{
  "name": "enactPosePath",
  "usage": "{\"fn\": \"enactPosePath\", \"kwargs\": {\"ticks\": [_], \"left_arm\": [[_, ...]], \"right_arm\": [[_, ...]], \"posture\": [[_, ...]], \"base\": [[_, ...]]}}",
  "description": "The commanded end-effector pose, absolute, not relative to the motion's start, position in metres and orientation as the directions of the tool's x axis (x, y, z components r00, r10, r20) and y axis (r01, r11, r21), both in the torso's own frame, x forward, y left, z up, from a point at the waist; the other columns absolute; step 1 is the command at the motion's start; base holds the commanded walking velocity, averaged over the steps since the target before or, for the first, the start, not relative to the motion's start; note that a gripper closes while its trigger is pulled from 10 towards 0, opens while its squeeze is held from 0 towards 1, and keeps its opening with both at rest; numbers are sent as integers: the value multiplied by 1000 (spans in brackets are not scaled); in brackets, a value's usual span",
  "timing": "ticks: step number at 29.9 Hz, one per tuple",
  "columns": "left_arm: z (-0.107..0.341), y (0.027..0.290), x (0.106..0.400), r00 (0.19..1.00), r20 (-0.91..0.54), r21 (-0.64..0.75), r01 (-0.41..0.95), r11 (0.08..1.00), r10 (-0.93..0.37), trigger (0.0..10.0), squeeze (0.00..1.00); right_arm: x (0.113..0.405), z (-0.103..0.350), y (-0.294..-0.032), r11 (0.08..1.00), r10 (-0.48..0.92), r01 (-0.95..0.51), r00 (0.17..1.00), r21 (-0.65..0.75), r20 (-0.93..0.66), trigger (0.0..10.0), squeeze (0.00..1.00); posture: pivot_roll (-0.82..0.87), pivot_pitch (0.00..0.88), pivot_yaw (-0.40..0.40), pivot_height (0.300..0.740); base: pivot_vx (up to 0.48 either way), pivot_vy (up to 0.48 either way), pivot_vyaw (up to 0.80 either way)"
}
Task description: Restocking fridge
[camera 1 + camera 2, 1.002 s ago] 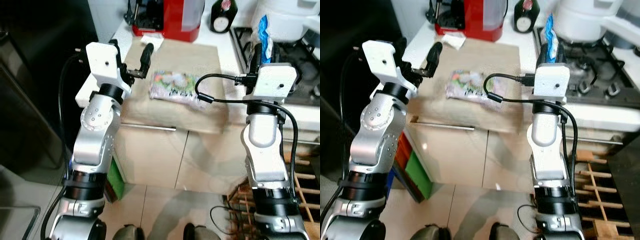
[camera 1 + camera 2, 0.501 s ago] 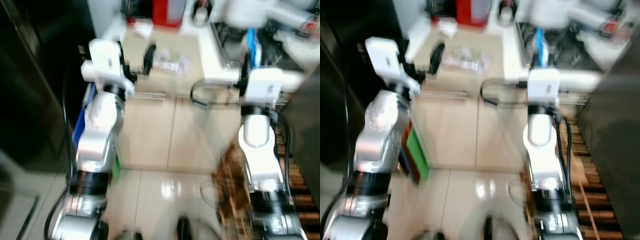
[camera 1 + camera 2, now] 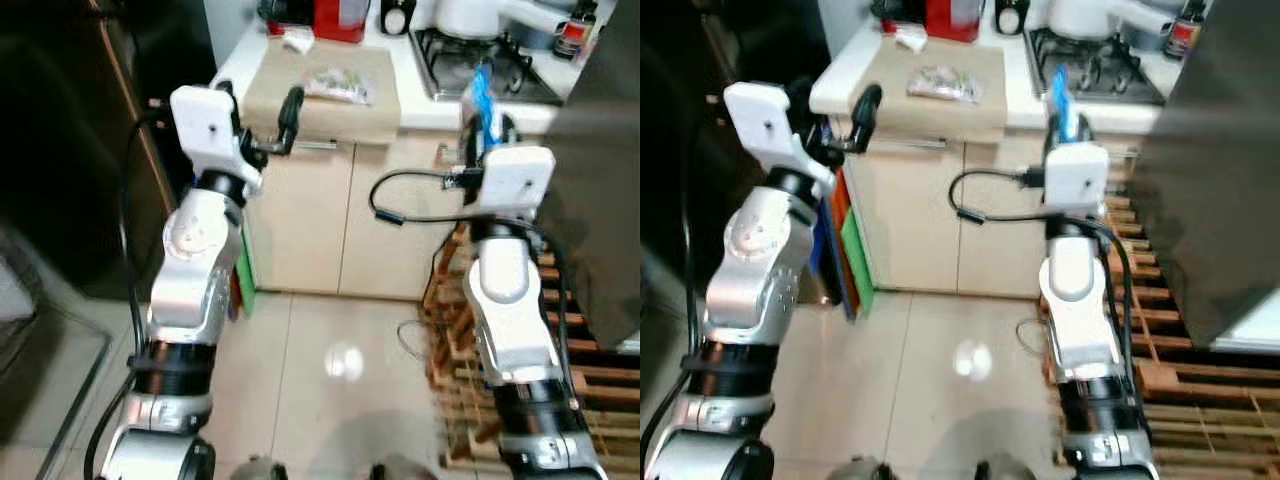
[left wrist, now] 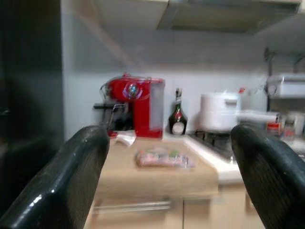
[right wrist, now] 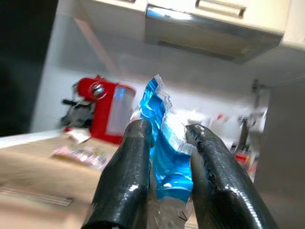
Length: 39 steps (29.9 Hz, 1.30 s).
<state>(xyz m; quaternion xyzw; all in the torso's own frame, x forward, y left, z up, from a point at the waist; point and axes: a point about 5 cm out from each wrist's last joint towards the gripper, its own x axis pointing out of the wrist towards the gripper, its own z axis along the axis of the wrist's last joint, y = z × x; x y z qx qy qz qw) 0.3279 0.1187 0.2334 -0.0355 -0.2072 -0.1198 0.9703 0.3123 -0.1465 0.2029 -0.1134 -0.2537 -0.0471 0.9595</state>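
The right gripper [image 5: 164, 191] pinched a crinkled blue foil packet [image 5: 162, 148], the left gripper [image 4: 171, 191] stood spread and empty, and a clear snack bag [image 3: 340, 84] lay on the beige counter [image 3: 300, 110] at twelve o'clock, suggesting restocking had barely begun.

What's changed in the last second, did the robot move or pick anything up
The robot backed away from the counter, so the camera now takes in the cupboard fronts and floor. Nothing was grabbed or released. The right end effector still grips the blue packet, the left end effector stays open, and the wrapped pack remains on the counter.
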Motion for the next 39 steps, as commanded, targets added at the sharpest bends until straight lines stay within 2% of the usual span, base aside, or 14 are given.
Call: {"fn": "enactPosePath", "kwargs": {"ticks": [1, 8, 17, 21, 39], "left_arm": [[232, 114, 325, 889, 399, -27, 257, 966, -226, 10000, 0], [189, 118, 303, 945, 238, -170, 267, 949, -223, 10000, 0], [185, 117, 299, 941, 220, -185, 299, 936, -257, 10000, 0], [188, 113, 299, 932, 228, -170, 323, 931, -282, 10000, 0], [192, 110, 300, 922, 250, -164, 343, 925, -297, 10000, 0]], "right_arm": [[312, 197, -154, 975, -52, 147, 882, -168, 468, 0, 0], [298, 169, -176, 976, -57, 126, 936, -178, 348, 0, 0], [292, 155, -182, 979, -60, 112, 956, -170, 286, 0, 0], [292, 151, -186, 984, -79, 116, 964, -133, 256, 0, 0], [288, 147, -189, 986, -46, 82, 970, -145, 239, 0, 0]], "posture": [[-107, 0, 28, 740], [-112, 8, 34, 740], [-115, 13, 36, 740], [-121, 14, 38, 740], [-133, 1, 42, 740]], "base": [[0, 0, 0], [0, 0, 0], [0, -41, 0], [0, -480, 0], [0, -445, 0]]}}
